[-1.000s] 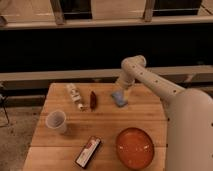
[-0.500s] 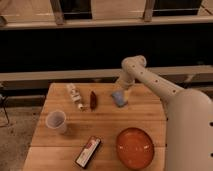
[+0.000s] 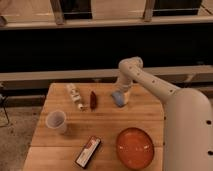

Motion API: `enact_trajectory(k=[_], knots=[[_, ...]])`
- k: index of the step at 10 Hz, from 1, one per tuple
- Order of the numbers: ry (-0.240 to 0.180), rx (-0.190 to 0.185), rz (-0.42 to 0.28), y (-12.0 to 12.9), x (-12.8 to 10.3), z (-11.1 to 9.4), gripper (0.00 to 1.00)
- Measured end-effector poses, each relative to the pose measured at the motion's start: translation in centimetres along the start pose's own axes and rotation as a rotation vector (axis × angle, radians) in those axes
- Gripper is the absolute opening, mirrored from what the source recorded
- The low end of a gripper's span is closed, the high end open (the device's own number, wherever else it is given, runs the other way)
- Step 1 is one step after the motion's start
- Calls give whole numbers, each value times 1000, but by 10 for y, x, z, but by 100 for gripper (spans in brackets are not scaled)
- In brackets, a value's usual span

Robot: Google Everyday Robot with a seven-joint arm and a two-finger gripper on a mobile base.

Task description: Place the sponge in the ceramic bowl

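The gripper (image 3: 123,93) is down at the sponge (image 3: 118,98); I cannot tell whether it has hold. The ceramic bowl (image 3: 135,148) lies well apart, toward the camera.

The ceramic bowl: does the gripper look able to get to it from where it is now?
Probably yes. The gripper is down at the sponge, and the ceramic bowl sits nearer the camera on the same side. Only bare table lies between them; the cup and flat box stand clear of that path.

cream-white rounded arm (image 3: 150,82) w/ sm dark dots (image 3: 206,121); tool (image 3: 123,95) at sponge (image 3: 117,99)
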Motion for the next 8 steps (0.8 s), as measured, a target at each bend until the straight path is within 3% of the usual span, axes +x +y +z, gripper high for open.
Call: enact_trajectory(k=[8], knots=[[85, -73, -22, 3, -5, 25, 80]])
